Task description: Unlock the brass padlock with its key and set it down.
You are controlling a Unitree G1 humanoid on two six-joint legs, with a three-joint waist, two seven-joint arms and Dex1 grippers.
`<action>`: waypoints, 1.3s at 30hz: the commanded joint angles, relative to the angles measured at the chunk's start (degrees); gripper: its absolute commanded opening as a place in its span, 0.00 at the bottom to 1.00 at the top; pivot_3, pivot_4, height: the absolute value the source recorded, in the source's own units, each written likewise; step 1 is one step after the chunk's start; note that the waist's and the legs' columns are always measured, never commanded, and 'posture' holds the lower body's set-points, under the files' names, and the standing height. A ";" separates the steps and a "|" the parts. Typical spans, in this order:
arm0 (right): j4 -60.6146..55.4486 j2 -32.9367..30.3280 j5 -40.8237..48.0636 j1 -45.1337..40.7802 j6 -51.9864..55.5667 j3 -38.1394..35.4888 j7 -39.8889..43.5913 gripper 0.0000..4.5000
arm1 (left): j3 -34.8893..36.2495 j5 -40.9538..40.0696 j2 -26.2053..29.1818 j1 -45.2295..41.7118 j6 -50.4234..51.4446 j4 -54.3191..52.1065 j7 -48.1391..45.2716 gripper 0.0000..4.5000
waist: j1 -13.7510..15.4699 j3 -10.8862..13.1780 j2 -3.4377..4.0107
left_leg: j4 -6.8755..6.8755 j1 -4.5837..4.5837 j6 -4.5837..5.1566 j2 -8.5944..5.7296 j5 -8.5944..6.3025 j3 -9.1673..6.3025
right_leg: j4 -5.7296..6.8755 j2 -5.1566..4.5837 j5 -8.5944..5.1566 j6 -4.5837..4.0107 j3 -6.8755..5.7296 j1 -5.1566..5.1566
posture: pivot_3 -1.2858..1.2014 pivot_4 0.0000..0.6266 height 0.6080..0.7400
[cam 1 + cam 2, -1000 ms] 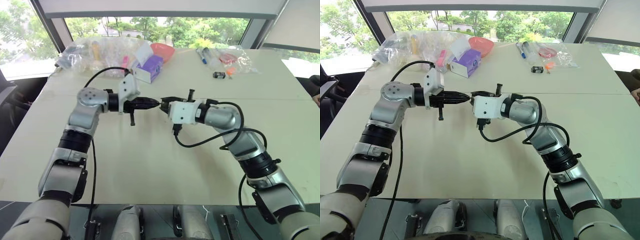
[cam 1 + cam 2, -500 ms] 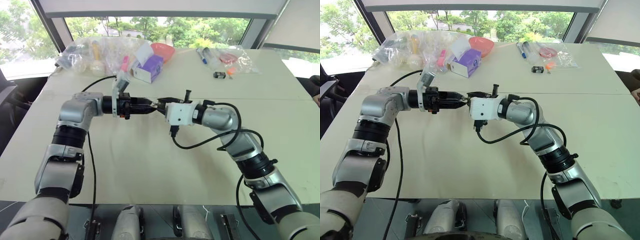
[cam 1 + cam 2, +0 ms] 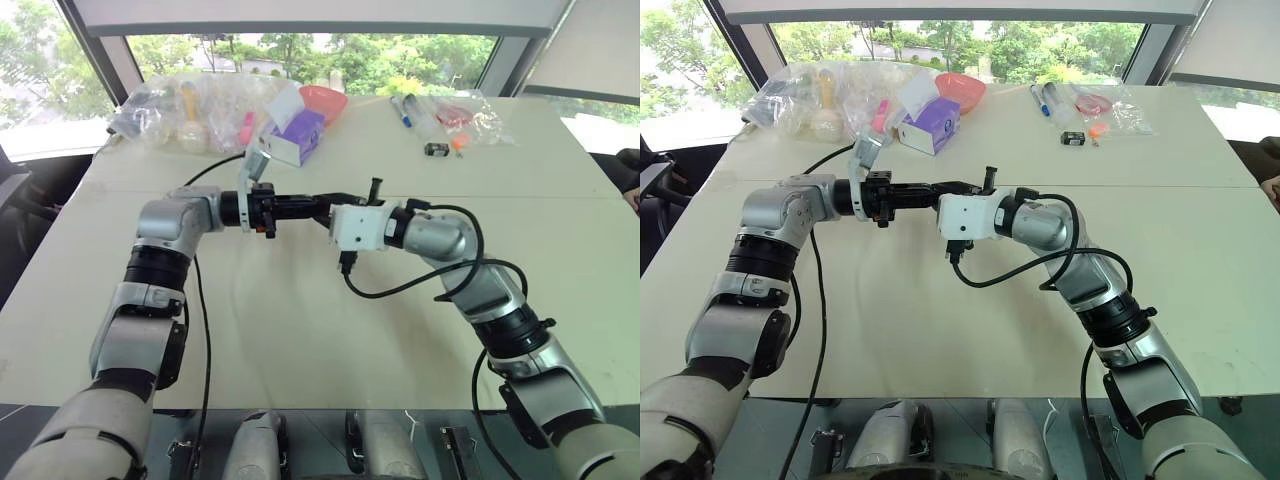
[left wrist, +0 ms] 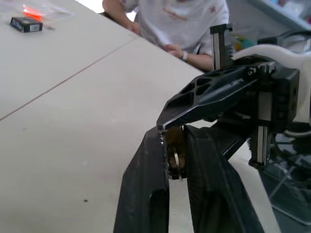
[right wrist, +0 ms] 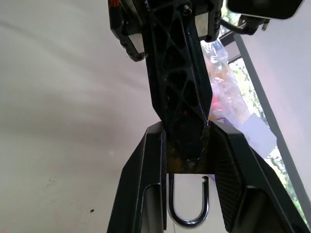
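Both arms level above table (image 3: pixel 300 330), tips meeting: right gripper (image 5: pixel 187 160) clamped on brass padlock (image 5: pixel 187 166), left gripper (image 4: pixel 177 160) narrowed around it.

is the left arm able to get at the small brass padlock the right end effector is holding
Probably yes. The left end effector already meets the small brass padlock clamped in the right end effector above the table. Its silvery shackle hangs open, and nothing stands between them.
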 commanded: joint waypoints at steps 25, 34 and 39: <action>-18.90 5.66 20.04 6.38 29.08 -17.42 -5.52 0.98 | 2.60 -3.16 2.17 3.82 2.59 -8.96 -0.52 0.00 | 0.26 0.00 0.01 | 0.02 0.01 0.00 0.00 0.00 -0.03 | 0.06 -0.01 0.01 0.01 -0.01 0.01 | 0.52 0.24 0.96; -15.52 3.19 18.89 7.28 26.45 -14.92 -5.81 0.98 | 3.04 -5.12 2.98 3.50 4.69 -11.99 -1.20 0.00 | 0.16 -0.01 0.01 | 0.01 -0.02 0.00 -0.02 0.00 -0.04 | 0.03 0.00 0.01 0.01 -0.01 0.00 | 0.52 0.24 0.96; -13.78 2.05 18.57 7.79 25.31 -14.23 -5.52 0.98 | 3.06 -6.51 4.18 4.52 5.92 -14.27 -2.00 0.00 | 0.12 0.00 0.01 | 0.01 -0.01 0.00 -0.02 0.00 -0.05 | 0.03 0.00 0.01 0.01 0.00 0.00 | 0.52 0.24 0.96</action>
